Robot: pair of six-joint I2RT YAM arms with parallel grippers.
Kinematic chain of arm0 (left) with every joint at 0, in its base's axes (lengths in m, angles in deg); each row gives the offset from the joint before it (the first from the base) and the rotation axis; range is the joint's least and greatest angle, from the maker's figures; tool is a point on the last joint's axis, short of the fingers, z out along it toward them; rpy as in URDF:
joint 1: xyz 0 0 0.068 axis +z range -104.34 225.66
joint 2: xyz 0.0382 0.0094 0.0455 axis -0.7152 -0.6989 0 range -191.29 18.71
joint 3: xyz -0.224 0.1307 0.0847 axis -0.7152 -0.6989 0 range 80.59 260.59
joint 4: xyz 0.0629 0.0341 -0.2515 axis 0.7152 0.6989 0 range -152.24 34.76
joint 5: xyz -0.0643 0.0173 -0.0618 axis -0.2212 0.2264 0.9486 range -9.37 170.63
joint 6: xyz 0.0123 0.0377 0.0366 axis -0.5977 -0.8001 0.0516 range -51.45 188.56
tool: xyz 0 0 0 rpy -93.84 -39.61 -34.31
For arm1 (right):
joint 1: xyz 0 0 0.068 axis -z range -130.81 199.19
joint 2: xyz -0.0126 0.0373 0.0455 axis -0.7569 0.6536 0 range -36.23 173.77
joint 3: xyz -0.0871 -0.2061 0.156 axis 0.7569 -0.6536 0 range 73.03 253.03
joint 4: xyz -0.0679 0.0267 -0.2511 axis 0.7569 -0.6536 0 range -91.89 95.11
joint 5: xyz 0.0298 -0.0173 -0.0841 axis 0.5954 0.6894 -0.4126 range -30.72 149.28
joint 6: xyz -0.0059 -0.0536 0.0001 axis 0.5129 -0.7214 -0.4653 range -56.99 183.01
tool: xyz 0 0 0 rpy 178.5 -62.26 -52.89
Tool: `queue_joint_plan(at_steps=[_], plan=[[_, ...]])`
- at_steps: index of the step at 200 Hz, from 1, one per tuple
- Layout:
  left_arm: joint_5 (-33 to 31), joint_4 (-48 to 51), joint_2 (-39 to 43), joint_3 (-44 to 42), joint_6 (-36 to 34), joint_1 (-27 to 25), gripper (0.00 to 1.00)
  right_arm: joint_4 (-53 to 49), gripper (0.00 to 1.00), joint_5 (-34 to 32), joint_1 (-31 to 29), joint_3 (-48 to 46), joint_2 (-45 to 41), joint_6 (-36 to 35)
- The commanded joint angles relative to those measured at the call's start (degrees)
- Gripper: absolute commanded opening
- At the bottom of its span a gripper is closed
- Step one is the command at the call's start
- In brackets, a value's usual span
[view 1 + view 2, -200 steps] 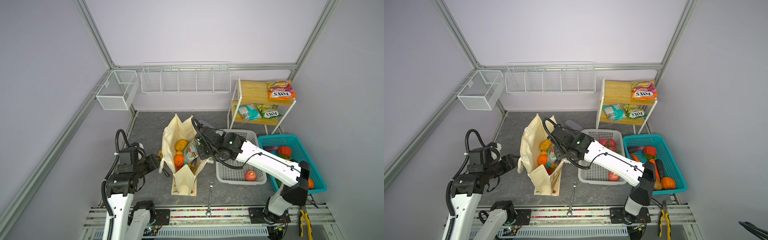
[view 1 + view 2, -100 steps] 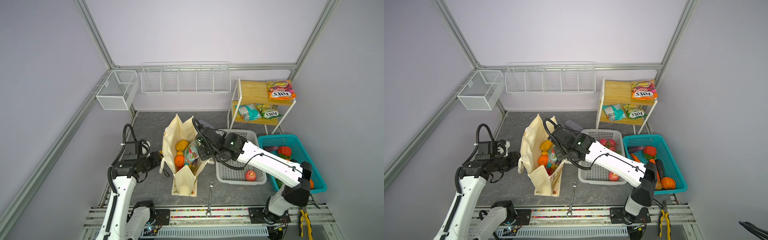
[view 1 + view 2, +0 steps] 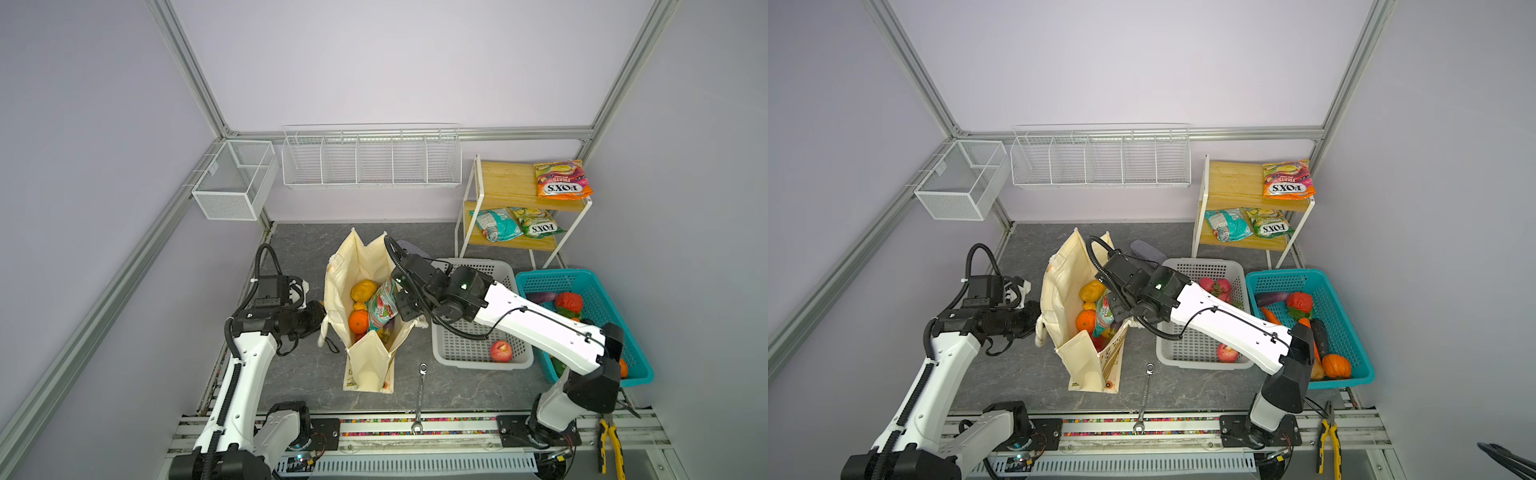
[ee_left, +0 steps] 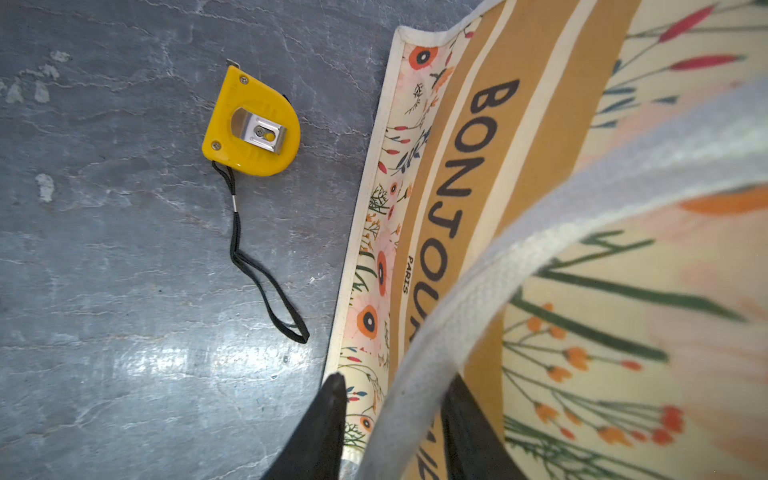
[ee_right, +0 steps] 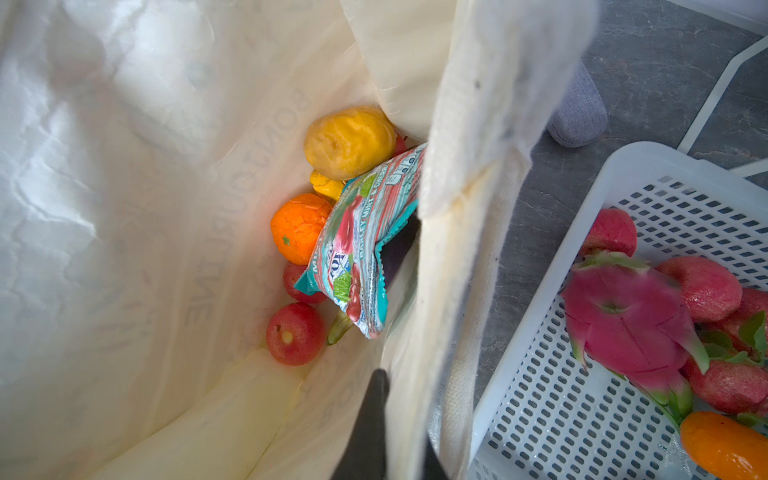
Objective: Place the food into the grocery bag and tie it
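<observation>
Your right tool (image 5: 405,411) clamps the wall of the grocery bag (image 3: 365,365), with the food (image 5: 299,226) just below. Your left tool (image 4: 395,378) straddles the rope handle (image 4: 519,257) (whether clenched, I cannot tell). Squeeze firmly before pulling across.

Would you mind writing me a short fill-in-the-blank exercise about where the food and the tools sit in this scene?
1. The wooden shelf carries one snack packet on top and ______ on its lower level.
2. In the pale basket, among red fruits, lies a pink ______.
3. Beside the grocery bag, the left wrist view shows a yellow ______ on the table.
4. In both top views a long metal ______ lies near the bag's foot.
Missing words: two; dragon fruit; tape measure; wrench.
</observation>
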Motion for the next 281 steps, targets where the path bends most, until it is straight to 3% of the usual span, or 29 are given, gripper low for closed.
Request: queue_joint_plan(at_steps=[1,38,62,89,133,188,220,281], plan=[[0.7,-0.6,-0.2,-0.4,-1.3,0.4,0.35,2.0,0.08,-0.4,-0.3,-0.1,-1.7,-0.9],[0.0,-0.2,0.2,-0.1,-1.2,0.3,0.21,2.0,0.08,-0.4,-0.2,0.2,-1.4,-1.0],[-4.8,1.4,1.7,1.5,-0.6,0.4,0.09,2.0,0.08,-0.3,-0.3,0.5,-1.2,-0.9],[-11.7,3.2,5.0,5.1,0.5,0.4,0.03,1.8,0.08,-0.2,-0.2,0.9,-1.0,-0.9],[-18.8,8.5,7.7,15.3,0.7,0.3,0.00,1.6,0.08,-0.5,-0.2,1.4,-0.9,-0.7],[-16.5,10.5,11.7,25.4,3.3,0.4,0.00,1.3,0.08,-0.2,-0.3,2.3,-0.3,-0.8],[-18.7,10.4,11.6,26.5,3.3,0.4,0.00,1.0,0.15,-0.9,-0.4,2.6,-0.5,-0.8],[-25.1,8.2,8.4,23.6,1.0,0.4,0.00,-1.5,0.35,-2.0,-0.3,7.3,0.7,-2.4]])
